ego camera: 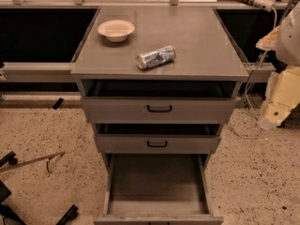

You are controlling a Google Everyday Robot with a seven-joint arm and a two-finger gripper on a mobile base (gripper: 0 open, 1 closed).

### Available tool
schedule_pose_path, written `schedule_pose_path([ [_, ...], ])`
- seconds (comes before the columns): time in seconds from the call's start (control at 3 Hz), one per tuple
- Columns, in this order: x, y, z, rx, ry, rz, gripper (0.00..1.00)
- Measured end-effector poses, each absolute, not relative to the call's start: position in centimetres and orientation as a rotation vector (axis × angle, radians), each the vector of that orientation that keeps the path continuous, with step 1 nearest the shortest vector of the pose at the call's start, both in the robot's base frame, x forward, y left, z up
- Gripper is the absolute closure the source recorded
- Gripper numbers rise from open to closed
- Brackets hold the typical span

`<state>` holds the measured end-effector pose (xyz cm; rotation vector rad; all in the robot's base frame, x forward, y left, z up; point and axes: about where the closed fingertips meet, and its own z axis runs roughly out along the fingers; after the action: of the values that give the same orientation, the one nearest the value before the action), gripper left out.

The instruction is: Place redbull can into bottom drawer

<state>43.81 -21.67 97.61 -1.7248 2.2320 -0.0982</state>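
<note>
The redbull can [156,57] lies on its side on the grey cabinet top [197,36], near the front edge and a little left of centre. The bottom drawer [157,184] is pulled out wide and its plain grey inside holds nothing. My gripper [275,110] hangs at the far right, beside the cabinet and higher than the top drawer. It is well away from the can and holds nothing that I can see.
A cream bowl [116,30] stands on the cabinet top at the back left. The two upper drawers with black handles [159,108] [157,144] are slightly open. Black stand legs [14,172] lie on the speckled floor at the left. Cables hang at the right.
</note>
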Motion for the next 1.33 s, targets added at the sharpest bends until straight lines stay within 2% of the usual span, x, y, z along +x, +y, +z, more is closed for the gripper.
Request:
schedule_pose_path([
  [0.33, 43.8, -21.7, 97.6, -1.725, 2.232, -0.098, 0.0],
  [0.67, 46.9, -20.8, 96.9, -1.733, 2.169, -0.103, 0.0],
  [1.0, 53.6, -18.3, 95.8, -1.793, 2.072, -0.101, 0.0],
  [1.33, 62.1, -13.6, 96.1, -1.83, 1.944, -0.083, 0.0],
])
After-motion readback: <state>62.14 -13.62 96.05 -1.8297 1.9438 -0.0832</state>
